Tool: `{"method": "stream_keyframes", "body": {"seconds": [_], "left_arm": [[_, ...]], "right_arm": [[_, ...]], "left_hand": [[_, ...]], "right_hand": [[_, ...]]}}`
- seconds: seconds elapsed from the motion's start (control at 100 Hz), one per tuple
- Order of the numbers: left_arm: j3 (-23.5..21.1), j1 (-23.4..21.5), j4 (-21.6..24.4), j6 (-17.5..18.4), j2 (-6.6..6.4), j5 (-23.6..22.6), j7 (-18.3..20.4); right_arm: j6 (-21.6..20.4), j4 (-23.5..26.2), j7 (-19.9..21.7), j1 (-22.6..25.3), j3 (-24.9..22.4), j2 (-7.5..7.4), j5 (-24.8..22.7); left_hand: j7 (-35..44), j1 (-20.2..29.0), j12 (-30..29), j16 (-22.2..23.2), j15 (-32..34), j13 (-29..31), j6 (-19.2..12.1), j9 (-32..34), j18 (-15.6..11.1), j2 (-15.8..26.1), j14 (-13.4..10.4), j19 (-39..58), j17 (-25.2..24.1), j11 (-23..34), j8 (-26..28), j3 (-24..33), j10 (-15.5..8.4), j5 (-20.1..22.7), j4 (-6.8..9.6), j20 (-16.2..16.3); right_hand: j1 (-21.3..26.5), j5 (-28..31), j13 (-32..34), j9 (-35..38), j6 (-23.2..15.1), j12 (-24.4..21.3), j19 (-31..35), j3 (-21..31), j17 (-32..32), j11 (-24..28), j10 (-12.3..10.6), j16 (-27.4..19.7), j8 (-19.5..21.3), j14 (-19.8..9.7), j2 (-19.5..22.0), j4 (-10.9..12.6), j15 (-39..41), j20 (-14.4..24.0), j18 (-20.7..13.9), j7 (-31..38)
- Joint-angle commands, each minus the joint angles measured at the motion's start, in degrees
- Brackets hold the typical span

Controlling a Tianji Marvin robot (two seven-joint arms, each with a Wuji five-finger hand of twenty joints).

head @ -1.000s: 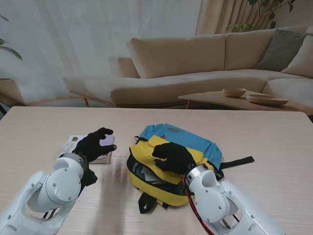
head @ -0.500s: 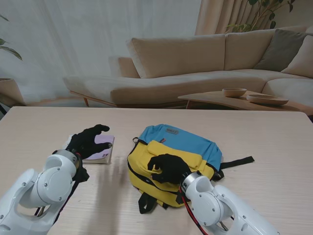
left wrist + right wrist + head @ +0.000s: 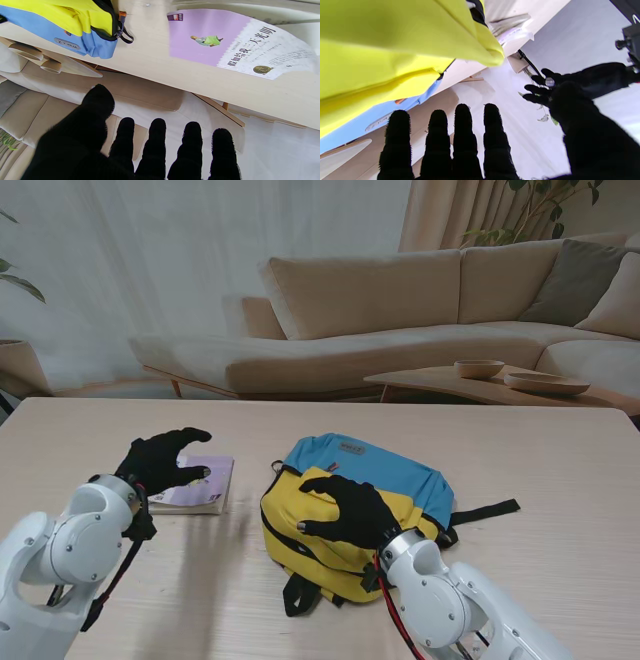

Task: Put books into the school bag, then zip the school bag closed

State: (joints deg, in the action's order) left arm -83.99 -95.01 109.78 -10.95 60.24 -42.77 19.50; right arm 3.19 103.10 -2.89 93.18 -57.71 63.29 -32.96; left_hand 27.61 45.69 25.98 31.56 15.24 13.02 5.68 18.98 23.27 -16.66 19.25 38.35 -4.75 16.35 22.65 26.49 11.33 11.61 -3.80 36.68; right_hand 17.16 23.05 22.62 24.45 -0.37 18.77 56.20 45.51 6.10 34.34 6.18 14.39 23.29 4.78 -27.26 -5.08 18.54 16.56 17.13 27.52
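A yellow and blue school bag [image 3: 385,480] lies flat in the middle of the table, its black zip line running along the yellow front. My right hand [image 3: 345,510] hovers over the yellow part with fingers spread, open and holding nothing. A purple and white book [image 3: 200,480] lies on the table to the bag's left. My left hand [image 3: 160,462] is raised just over the book's left side, open, fingers apart. The left wrist view has the book [image 3: 225,42] and the bag's corner [image 3: 75,27] apart on the table. The right wrist view is filled at its upper left by the bag's yellow fabric [image 3: 382,45].
The bag's black straps [image 3: 490,512] trail to the right and a loop [image 3: 300,592] lies nearer to me. Beyond the table's far edge stand a beige sofa [image 3: 400,310] and a low wooden table with two bowls [image 3: 520,375].
My right hand has let go of the bag's raised yellow flap, which dropped flat, and has opened. My left hand has moved a little left over the book and kept its fingers spread.
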Motion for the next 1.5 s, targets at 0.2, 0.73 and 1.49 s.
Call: {"method": "stream_keyframes", "body": {"seconds": [0.2,0.73,1.49], "left_arm": [[-1.6,5.2,-7.2,6.2,-1.19,-3.7,3.6],[2.0,16.3,-26.0,10.7,-2.22,-13.8,1.0],[17.1,28.6,-44.5,-1.1,-0.79,-7.3,-7.7]], "right_arm": [[0.4,1.3,-2.9,0.8,-0.6,1.54,-0.3],[-1.1,1.0,-4.0,2.0,-5.0,1.85,1.2],[-1.3,0.4,-4.2,2.1,-5.4,1.91,1.7]], "left_hand": [[0.1,-2.8,-0.3,-1.7,-4.0,-3.5,-3.3,-2.5,-2.5,1.5,-3.1,-6.8,-1.6,-0.6,1.6,-1.1,-2.8,-1.9,2.25,0.4],[1.8,-9.0,0.3,-1.4,-4.3,-3.9,-5.2,-3.9,-3.7,-1.3,-5.0,-10.0,-0.8,1.0,2.6,3.4,-5.8,-3.4,0.81,2.2],[0.6,-5.7,0.5,-1.3,-3.6,-5.9,-5.3,-6.3,-4.8,1.1,-5.5,-11.3,-1.1,2.0,1.3,3.7,-5.7,-3.5,1.23,1.8]], "right_hand": [[-2.0,-5.6,-6.9,-5.9,-3.5,-2.5,-7.1,5.2,-5.4,-4.6,-4.1,-2.8,-3.4,-6.9,0.9,2.4,-4.9,-5.1,-8.1,-1.0],[-1.7,-5.6,-6.9,-5.1,-3.2,-2.4,-8.1,7.0,-5.3,-4.3,-4.1,-3.1,-4.5,-7.3,0.3,2.4,-5.2,-6.3,-8.4,0.3],[-1.7,-5.2,-6.3,-4.6,-2.7,-2.1,-7.0,8.4,-4.8,-3.6,-3.9,-2.9,-5.1,-7.1,0.2,2.4,-4.8,-6.1,-8.5,1.3]]}}
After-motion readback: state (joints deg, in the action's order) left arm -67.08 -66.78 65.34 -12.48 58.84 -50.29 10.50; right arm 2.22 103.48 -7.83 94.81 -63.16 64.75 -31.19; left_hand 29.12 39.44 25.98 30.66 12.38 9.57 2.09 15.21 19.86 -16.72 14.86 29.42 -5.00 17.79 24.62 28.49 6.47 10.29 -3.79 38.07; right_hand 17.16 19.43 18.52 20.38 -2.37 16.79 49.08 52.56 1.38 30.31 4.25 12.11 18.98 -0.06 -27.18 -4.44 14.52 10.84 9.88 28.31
